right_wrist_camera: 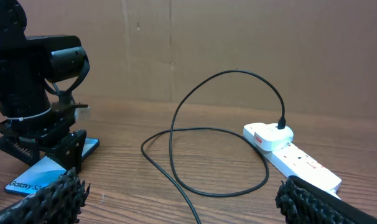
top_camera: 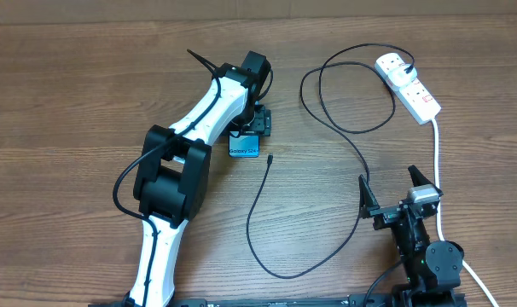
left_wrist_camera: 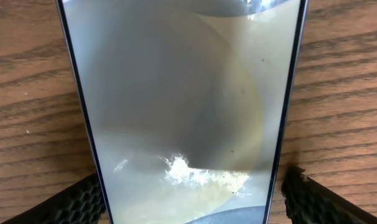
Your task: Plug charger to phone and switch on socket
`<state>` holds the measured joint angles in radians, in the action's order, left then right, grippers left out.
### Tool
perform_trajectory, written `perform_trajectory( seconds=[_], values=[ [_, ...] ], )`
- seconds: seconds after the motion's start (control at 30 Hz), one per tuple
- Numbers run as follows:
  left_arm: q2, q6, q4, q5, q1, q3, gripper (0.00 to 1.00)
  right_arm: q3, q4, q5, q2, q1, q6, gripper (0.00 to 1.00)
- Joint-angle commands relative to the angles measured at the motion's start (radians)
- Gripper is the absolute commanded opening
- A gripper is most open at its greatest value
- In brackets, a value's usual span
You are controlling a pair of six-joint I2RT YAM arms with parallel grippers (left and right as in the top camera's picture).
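Phone (left_wrist_camera: 188, 112) lies between the left gripper's (top_camera: 246, 130) spread fingers (left_wrist_camera: 83, 202), apparently not yet pinched.

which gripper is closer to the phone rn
Left. The left gripper is right over the phone, its fingers straddling it. The right gripper is far off across the table, near the white cord.
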<state>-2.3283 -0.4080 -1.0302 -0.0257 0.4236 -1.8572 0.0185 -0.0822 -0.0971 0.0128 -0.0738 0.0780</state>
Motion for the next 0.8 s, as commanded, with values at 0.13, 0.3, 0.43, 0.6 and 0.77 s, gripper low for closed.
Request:
perform_trajectory(
  seconds=[0.13, 0.3, 0.43, 0.6, 0.77],
  values=[
    [-0.023, 0.004, 0.014, -0.029, -0.024, 0.030, 0.84, -0.010, 0.004, 0.009, -0.010, -0.003, -0.006, 1.00],
    [-0.023, 0.005, 0.013, -0.029, -0.033, 0.030, 0.80, -0.010, 0.004, 0.009, -0.010, -0.003, -0.006, 1.00],
    [-0.023, 0.005, 0.014, -0.029, -0.033, 0.030, 0.80, -0.010, 0.005, 0.009, -0.010, -0.003, -0.006, 1.00],
    [-0.023, 0.005, 0.013, -0.029, -0.032, 0.029, 0.79, -0.010, 0.004, 0.009, -0.010, -0.004, -0.006, 1.00],
    [-0.023, 0.008, 0.013, -0.029, -0.032, 0.029, 0.76, -0.010, 0.004, 0.009, -0.010, -0.003, -0.006, 1.00]
  ],
)
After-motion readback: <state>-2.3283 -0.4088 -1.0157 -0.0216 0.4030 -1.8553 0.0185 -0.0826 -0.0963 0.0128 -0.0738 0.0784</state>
